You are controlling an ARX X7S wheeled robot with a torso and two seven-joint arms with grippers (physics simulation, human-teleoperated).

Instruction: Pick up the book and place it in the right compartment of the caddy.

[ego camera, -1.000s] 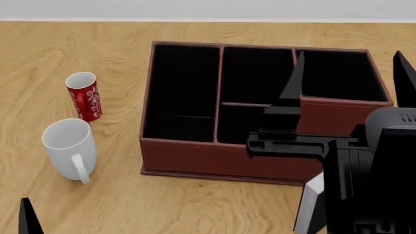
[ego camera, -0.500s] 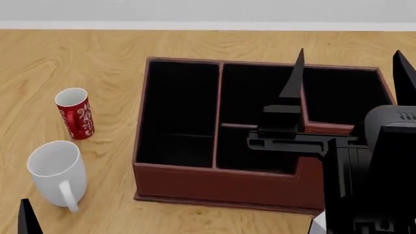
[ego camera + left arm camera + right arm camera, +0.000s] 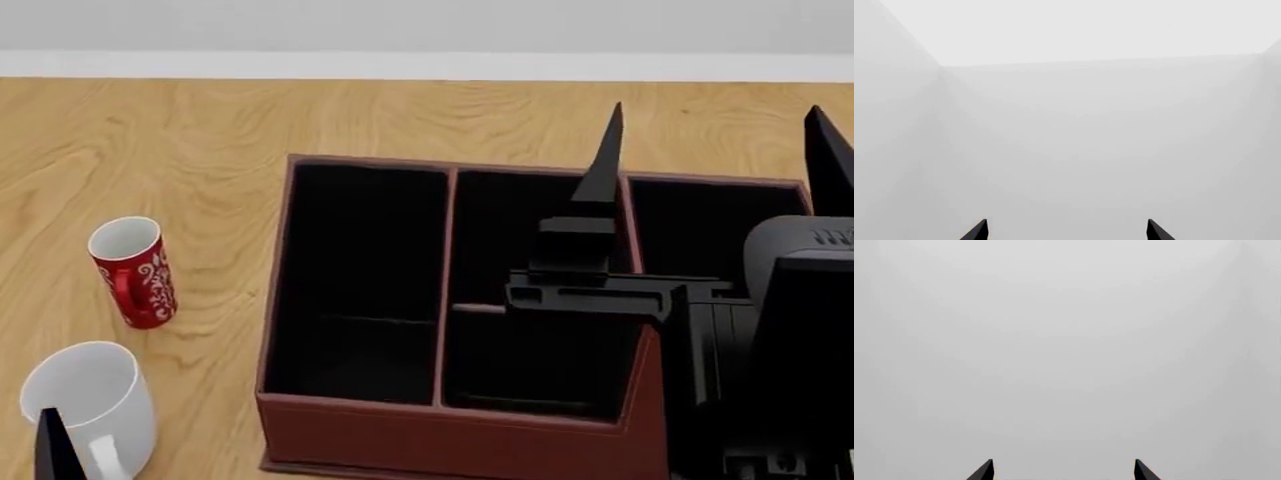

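While right hand [image 3: 714,150] hangs wide over caddy [image 3: 400,440] right edge, left hand [image 3: 1066,231] wide, facing blank wall.

Right claw [image 3: 1063,471]: 2 dark tips apart, only blank grey wall [image 3: 1067,340] ahead

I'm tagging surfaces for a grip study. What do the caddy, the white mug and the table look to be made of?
Caddy: reddish-brown leather-look shell with a matte black lining, probably fabric or felt. White mug: smooth, uniform white, likely glazed ceramic. Table: light wood, judging by its swirling grain; it may be only a printed texture.
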